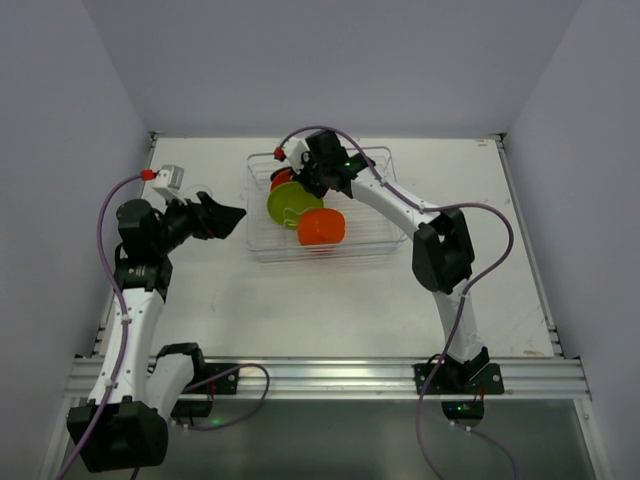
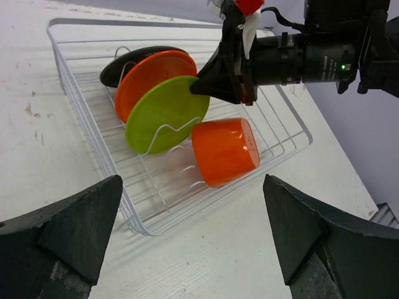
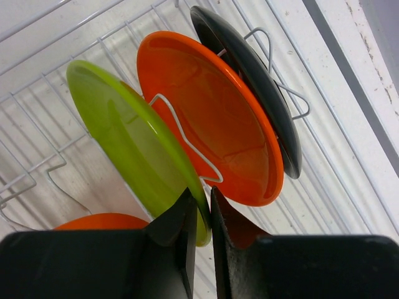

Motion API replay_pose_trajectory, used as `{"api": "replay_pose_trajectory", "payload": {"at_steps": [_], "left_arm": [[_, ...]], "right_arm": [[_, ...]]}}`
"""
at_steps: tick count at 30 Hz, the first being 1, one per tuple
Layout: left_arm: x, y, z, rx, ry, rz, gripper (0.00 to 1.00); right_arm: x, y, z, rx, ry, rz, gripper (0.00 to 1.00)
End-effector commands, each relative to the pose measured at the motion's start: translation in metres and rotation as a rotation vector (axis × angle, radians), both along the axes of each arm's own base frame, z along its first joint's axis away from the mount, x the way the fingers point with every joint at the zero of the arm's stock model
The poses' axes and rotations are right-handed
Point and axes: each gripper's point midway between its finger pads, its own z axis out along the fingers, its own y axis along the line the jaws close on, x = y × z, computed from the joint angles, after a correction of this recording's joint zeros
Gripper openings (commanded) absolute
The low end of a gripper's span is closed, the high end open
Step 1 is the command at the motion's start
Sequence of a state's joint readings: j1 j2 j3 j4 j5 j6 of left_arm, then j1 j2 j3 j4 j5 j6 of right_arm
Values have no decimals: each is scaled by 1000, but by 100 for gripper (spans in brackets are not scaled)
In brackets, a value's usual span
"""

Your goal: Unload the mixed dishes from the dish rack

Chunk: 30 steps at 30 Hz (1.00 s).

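The clear wire dish rack (image 1: 262,246) stands at the back middle of the table. In it stand a lime green plate (image 1: 288,203), an orange plate (image 1: 281,179) and a black plate (image 2: 134,57) in slots, with an orange cup (image 1: 321,227) lying on its side in front. My right gripper (image 3: 204,205) is shut on the rim of the lime green plate (image 3: 134,146), beside the orange plate (image 3: 212,118). My left gripper (image 1: 228,218) is open and empty, left of the rack. No glass cup shows clearly.
The rack's near corner (image 2: 140,229) lies just ahead of my left fingers (image 2: 68,230). A raised rail (image 1: 325,375) runs along the table's near edge. Grey walls close the back and sides.
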State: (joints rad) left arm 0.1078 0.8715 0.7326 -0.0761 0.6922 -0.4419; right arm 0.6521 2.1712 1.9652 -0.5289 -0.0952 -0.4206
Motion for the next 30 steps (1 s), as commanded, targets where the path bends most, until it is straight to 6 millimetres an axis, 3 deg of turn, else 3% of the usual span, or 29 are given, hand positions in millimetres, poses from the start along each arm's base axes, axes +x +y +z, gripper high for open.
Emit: {"api": "replay_pose_trajectory", "payload": {"at_steps": [1, 2, 11, 21, 22, 30], "left_arm": [[0, -3, 3, 14, -29, -23, 100], [1, -3, 3, 14, -28, -23, 100], [1, -3, 1, 11, -19, -25, 100], [1, -3, 1, 12, -22, -26, 100], [1, -3, 2, 11, -22, -25, 100], [1, -3, 2, 12, -24, -24, 100]], "right_arm": [[13, 7, 15, 53, -37, -9, 6], [14, 6, 16, 58, -37, -14, 0], [13, 0, 37, 92, -75, -27, 0], [15, -12, 77, 117, -175, -62, 0], [13, -14, 88, 131, -191, -63, 0], [4, -19, 115, 177, -229, -60, 0]]}}
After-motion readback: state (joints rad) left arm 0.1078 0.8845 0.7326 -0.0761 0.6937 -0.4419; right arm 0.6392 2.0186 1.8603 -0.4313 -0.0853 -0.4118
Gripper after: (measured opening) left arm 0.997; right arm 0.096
